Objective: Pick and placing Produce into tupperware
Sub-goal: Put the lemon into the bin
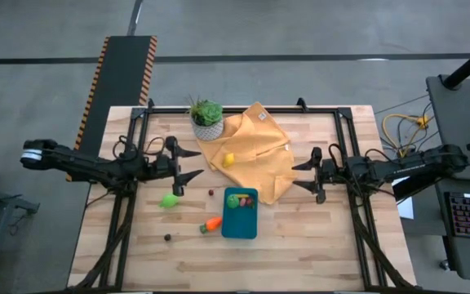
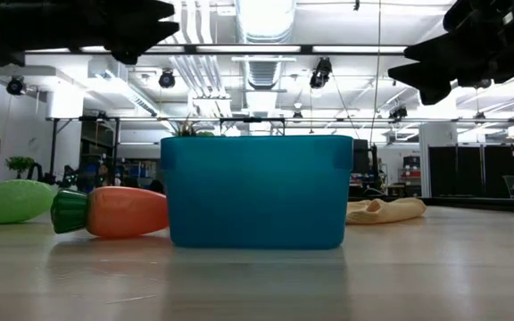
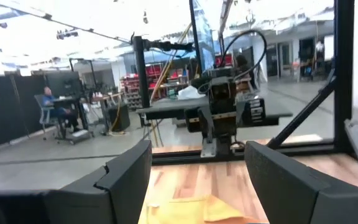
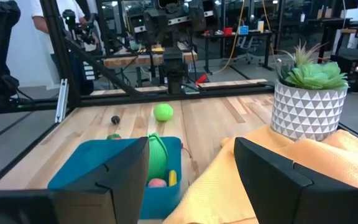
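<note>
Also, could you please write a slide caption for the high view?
Both grippers, left and right, hover open beside the teal tupperware, partly filled with produce.

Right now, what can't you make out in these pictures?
- What lies in the container: the low view shows only its opaque wall.
- The two small dark pieces and: too small in the high view to name.
- The left gripper in the low view: only a dark shape cut by the top edge.
</note>
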Motion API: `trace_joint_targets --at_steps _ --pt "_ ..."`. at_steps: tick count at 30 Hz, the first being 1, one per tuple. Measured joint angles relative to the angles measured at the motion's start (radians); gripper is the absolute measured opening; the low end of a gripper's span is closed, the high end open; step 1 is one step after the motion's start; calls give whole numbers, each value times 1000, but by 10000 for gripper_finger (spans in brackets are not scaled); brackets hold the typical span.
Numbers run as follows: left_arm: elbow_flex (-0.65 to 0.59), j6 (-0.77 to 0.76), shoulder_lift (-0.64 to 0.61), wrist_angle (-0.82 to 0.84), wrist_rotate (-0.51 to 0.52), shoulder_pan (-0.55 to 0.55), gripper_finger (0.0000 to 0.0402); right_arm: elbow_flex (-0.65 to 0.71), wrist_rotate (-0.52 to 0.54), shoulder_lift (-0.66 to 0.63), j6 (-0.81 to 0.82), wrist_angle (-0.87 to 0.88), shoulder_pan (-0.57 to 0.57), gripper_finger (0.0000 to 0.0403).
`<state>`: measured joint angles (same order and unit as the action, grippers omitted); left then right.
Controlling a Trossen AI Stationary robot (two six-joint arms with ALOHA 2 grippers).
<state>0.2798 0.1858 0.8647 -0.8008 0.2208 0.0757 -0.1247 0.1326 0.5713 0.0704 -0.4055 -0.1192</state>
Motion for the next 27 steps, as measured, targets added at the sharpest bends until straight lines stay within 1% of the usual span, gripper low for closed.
trace_joint_targets --at_steps 3,5,6,8,10,12,14,17,20,23,25,27 --pt "38 -4 54 5 24 -10 245 0 0 1 0 0 0 228" --pt "80 -50 93 25 67 -19 248 0 0 1 0 -1 0 228" --pt "107 -75 109 62 92 -25 253 0 0 1 0 -2 0 228" --pt "169 -118 140 189 130 -40 270 0 0 1 0 -1 0 228" --pt "233 -127 175 328 146 -53 291 0 0 0 -7 1 0 228" --pt "292 -118 218 419 148 -56 314 0 0 -6 -42 32 0 228" --pt "340 -92 255 477 146 -56 332 1 34 -20 -69 63 0 228" --pt "395 -69 304 505 145 -56 346 12 115 -53 -68 68 1 228" --pt "430 -84 333 513 190 -66 348 19 131 -85 -65 81 0 226" --pt "485 -211 347 583 259 -105 348 20 131 -106 -43 93 0 227" --pt "528 -334 356 665 263 -138 348 20 131 -108 -35 95 0 226" --pt "562 -427 377 724 263 -163 348 20 131 -107 -32 96 0 226"
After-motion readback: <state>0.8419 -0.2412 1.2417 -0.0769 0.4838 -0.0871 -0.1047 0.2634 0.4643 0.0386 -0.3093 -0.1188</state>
